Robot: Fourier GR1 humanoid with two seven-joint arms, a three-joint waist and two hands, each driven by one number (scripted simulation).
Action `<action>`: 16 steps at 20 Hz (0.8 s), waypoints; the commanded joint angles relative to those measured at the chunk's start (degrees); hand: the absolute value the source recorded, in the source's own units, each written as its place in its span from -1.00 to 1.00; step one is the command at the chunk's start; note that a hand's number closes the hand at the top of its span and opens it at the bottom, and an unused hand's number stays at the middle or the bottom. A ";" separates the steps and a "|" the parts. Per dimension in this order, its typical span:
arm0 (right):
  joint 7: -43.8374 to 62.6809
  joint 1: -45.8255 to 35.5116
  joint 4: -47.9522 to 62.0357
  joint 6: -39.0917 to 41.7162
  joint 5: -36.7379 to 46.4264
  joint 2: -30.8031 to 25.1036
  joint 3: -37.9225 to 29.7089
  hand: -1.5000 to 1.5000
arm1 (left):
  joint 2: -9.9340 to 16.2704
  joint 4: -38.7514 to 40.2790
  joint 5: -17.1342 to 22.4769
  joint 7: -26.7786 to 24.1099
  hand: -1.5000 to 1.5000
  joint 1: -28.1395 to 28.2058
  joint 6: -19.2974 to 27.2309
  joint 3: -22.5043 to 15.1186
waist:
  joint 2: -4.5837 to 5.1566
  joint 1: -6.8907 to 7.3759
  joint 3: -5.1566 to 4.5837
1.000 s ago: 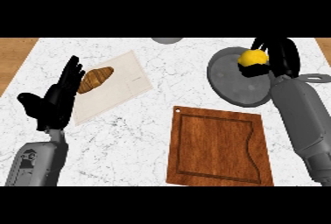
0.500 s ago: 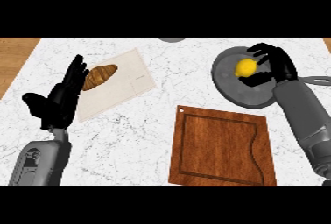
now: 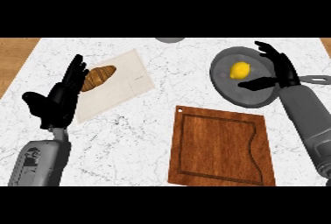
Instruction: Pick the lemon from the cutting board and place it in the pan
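White marbled stone forms the top of the bench (image 3: 149,127), seen steeply from above, with strips of wood showing past its far corners. On the bench's right side, toward the far edge, sits a round grey pan (image 3: 223,85), its handle pointing right and partly hidden behind the robot's hand. The lemon (image 3: 241,70) lies inside the pan, a little beyond its middle, and it touches neither robot hand. The right robot hand (image 3: 279,72) sits just to the lemon's right, over the pan's rim, with its fingers spread apart and holding nothing; fingers reach past the lemon on the far side and the thumb points left on the near side, so the fruit lies in the open gap between them, directly left of the palm. The lemon looks almost round, slightly longer from near to far. Nearer the robot, a brown wooden cutting board (image 3: 220,148) lies bare, just in front of the pan. Judging by this, the placing looks done, and the hand need only draw back to the right, away from the fruit. At the left, the left robot hand (image 3: 58,98) rests open, fingers up, well apart from the pan, beside a pale mat (image 3: 123,87) carrying a croissant (image 3: 98,77).
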 commanded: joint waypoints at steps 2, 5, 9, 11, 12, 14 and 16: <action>-7.00 -0.62 -0.58 1.68 -7.05 -1.05 -6.66 -1.00 | 0.11 1.44 0.74 -0.92 0.00 0.47 -0.07 1.21 | -0.47 -1.35 -0.07; -9.69 1.14 0.89 7.86 -10.50 -3.37 -9.47 -1.00 | -0.38 -0.39 -0.64 1.47 0.00 0.79 1.13 -0.02 | -0.81 -1.97 -0.09; -13.12 5.77 0.67 21.47 -13.08 -6.56 -9.84 -1.00 | 1.45 -0.30 0.02 0.64 0.00 2.33 0.58 2.12 | -1.64 -3.73 -0.22; -16.29 8.85 -1.13 26.21 -13.81 -6.60 -9.20 -1.00 | 0.48 0.84 0.02 -0.15 0.00 1.99 1.55 2.44 | -1.95 -4.71 -0.29; -17.95 10.85 -1.21 28.94 -14.27 -8.57 -9.42 -1.00 | 1.99 3.29 0.84 -2.22 0.00 2.05 0.13 4.01 | -1.83 -4.79 -0.30; -17.98 12.60 -3.63 33.84 -15.60 -11.12 -9.42 -1.00 | 0.76 1.33 0.11 -1.83 0.00 2.97 0.81 2.58 | -2.14 -5.20 -0.33; -16.48 14.50 -7.02 37.26 -16.73 -12.51 -9.05 -1.00 | 1.18 0.26 0.05 -1.97 0.00 5.87 0.81 3.11 | -2.53 -5.78 -0.42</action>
